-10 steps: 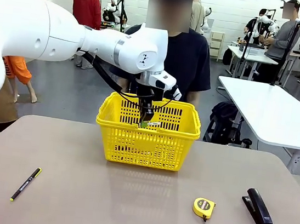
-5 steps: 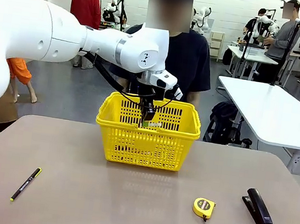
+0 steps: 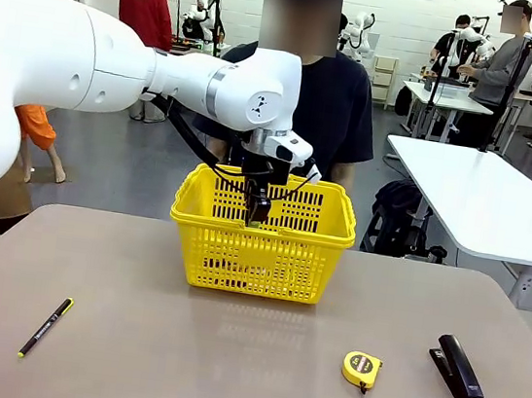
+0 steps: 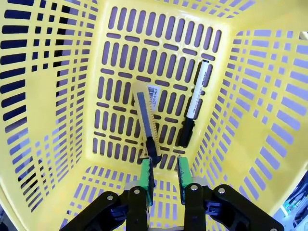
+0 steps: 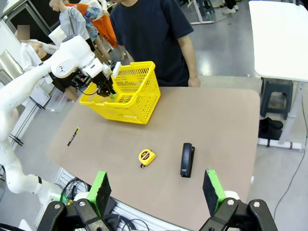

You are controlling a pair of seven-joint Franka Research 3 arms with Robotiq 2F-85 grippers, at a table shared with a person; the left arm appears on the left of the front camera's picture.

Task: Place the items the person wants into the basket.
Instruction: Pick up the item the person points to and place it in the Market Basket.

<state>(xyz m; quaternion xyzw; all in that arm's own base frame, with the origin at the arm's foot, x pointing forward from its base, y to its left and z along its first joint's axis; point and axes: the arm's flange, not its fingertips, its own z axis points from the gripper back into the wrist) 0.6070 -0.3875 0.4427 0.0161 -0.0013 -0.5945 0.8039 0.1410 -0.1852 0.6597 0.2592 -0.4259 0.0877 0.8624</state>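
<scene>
nearest of all, the right hand (image 5: 156,177) hangs high over the desk's (image 3: 223,380) near edge, its green pads spread wide with nothing between them. on the desk, close to the near right corner, the black stapler (image 3: 459,371) lies flat and closed, apart from the yellow tape measure (image 3: 361,370) to its left. the thin pen (image 3: 45,327) lies toward the near left corner. the stapler looks to be the one wanted item not yet in the basket. i judge it stiff and fairly heavy for its size, with a smooth top that could slip, so the pads should close across its narrow sides about mid-length, where the weight likely balances. at the middle of the far edge stands the yellow basket (image 3: 243,227). the left hand (image 4: 164,168) hangs just within its rim, fingers only a little apart and holding nothing. on the basket floor just beyond them lie the utility knife (image 4: 146,124) and, beside it, the white marker (image 4: 195,103). behind the basket stands the person (image 3: 333,100).
</scene>
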